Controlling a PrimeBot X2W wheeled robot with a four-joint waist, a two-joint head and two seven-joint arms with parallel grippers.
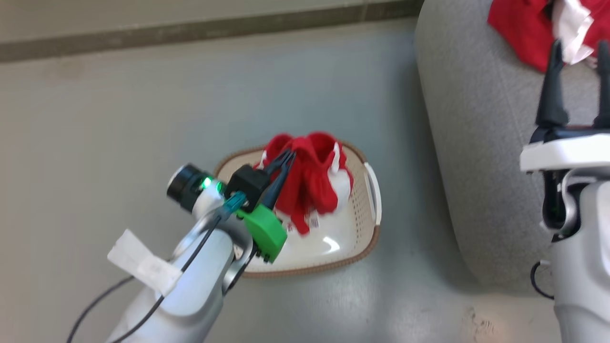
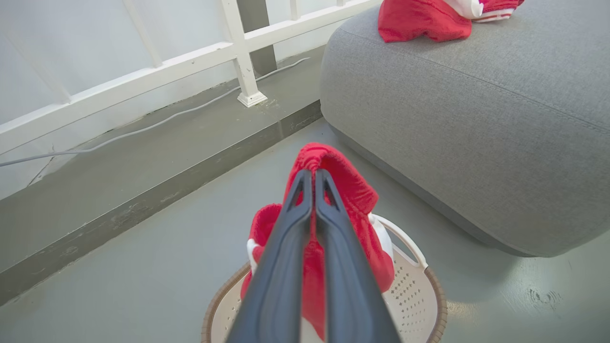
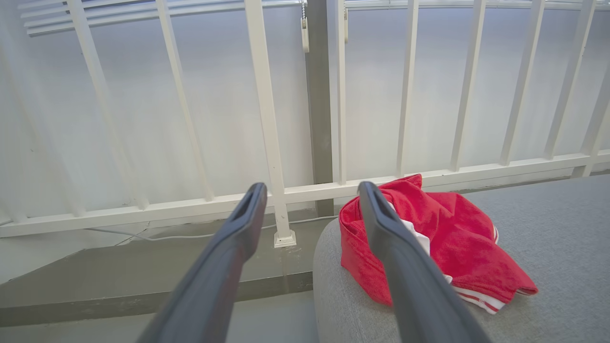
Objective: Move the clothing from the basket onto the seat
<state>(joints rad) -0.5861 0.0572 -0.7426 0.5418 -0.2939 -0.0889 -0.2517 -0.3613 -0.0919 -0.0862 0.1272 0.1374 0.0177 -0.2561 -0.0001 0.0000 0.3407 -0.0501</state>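
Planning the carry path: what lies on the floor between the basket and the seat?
Nothing: in the head view the grey floor between the basket and the seat is bare; the left wrist view shows the same.

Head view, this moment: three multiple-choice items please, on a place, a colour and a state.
1. The basket stands:
A) on the floor beside the seat
B) on top of the seat
C) on a table

2. The seat is:
A) brown
B) grey
C) blue

3. The left gripper is:
A) open
B) shut on the basket's handle
C) shut on the clothing

Answers:
1 A, floor lies all round the basket.
2 B, its fabric is grey.
3 C, red fabric is pinched in it above the basket.
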